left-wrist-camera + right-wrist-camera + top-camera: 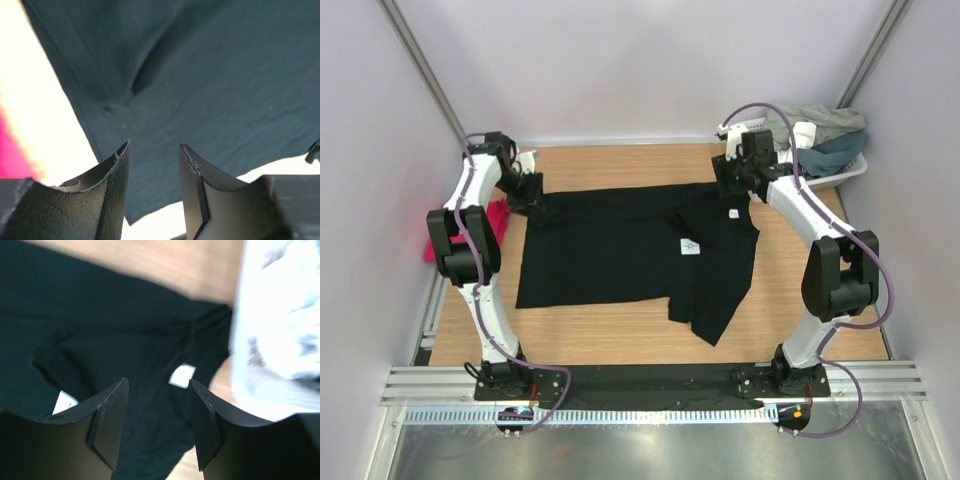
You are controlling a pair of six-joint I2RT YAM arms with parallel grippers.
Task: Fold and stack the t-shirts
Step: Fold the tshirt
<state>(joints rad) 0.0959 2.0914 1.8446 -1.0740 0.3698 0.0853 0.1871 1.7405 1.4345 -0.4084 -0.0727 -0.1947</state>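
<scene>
The black t-shirt (620,255) lies spread on the wooden table, its right part folded over with two small white tags (690,246) showing. My left gripper (532,200) hovers over the shirt's far left corner. In the left wrist view it (155,145) stands open with only the cloth (200,75) below. My right gripper (732,185) is over the far right edge. It (157,382) is open above the black cloth (125,340) and a white tag (181,375), holding nothing. The pink t-shirt (498,218) lies at the table's left edge, half hidden by the left arm.
A white basket (848,170) with grey and teal clothes stands at the back right corner, close to the right arm; it shows as a white blur (280,315) in the right wrist view. Walls close the table (620,335) on three sides.
</scene>
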